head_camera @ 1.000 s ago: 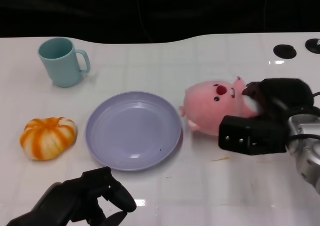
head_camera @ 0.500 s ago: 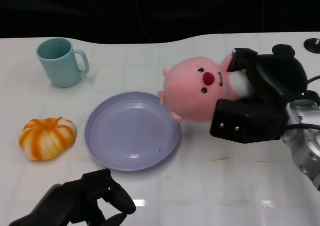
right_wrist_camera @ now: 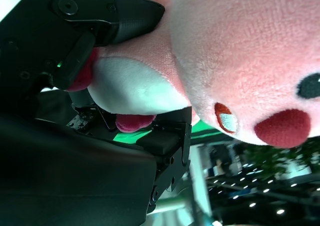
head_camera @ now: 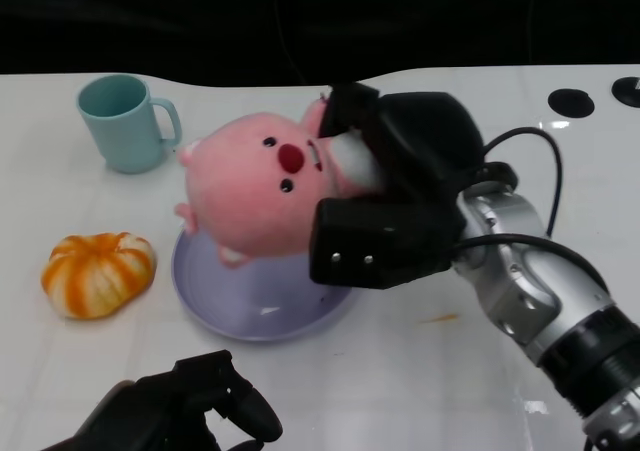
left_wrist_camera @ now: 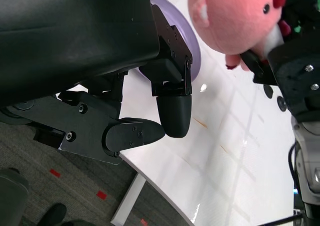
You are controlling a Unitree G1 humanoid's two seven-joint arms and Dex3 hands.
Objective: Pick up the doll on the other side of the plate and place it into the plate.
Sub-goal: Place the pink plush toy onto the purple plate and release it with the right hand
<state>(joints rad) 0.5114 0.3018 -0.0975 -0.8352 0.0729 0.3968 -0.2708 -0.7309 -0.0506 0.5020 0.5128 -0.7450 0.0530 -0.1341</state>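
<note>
Doll (head_camera: 255,191), clamped in the right hand (head_camera: 385,206) above the plate (head_camera: 200,296), wants lowering onto the plate's middle before release; left hand (head_camera: 185,416) idles curled, empty.

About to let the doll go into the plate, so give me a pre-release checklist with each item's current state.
1. Doll held firmly: ok. The right hand grips the pink doll around its body; the right wrist view shows fingers on both sides.
2. Doll over the plate: ok. In the head view it hangs above the purple plate.
3. Doll touching the plate: cannot tell; no view shows its underside against the plate.
4. Plate free of other items: ok for the visible part; the doll hides the rest.
5. Left hand out of the way: ok, near the table's front edge, holding nothing.
6. Pumpkin and mug apart from the plate: ok.
</note>
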